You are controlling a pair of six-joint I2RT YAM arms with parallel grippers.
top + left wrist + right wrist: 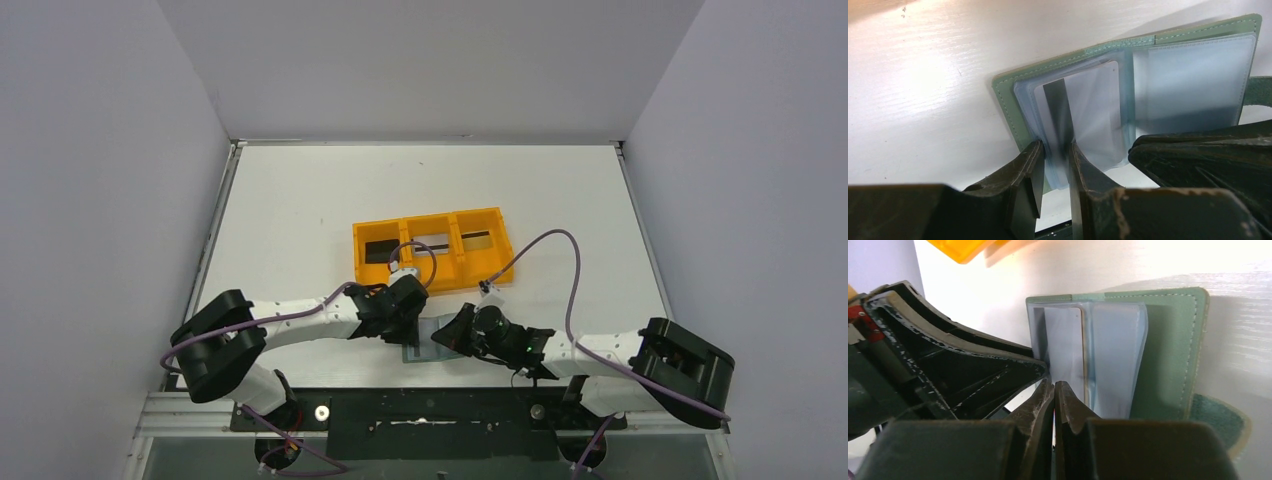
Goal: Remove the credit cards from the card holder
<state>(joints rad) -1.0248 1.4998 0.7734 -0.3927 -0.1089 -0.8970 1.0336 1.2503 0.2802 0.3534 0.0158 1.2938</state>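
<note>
a: from above, how much of the card holder [420, 350] shows?
b: about half. the left pincer [408, 325] and right pincer [448, 338] cover the rest, and the dark bits in the tray [465, 275] are too small to name.
a: and the left wrist view?
b: the card [1058, 107] smears where it runs between the left pincer's fingers, so the grip can't be judged. the tab [1259, 91] is cut by the right edge, and black fingers hide the holder's near edge.

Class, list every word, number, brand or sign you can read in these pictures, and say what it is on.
None can be read. The card in the open wallet shows only a dark stripe; the cards in the orange tray are too small to tell.
</note>
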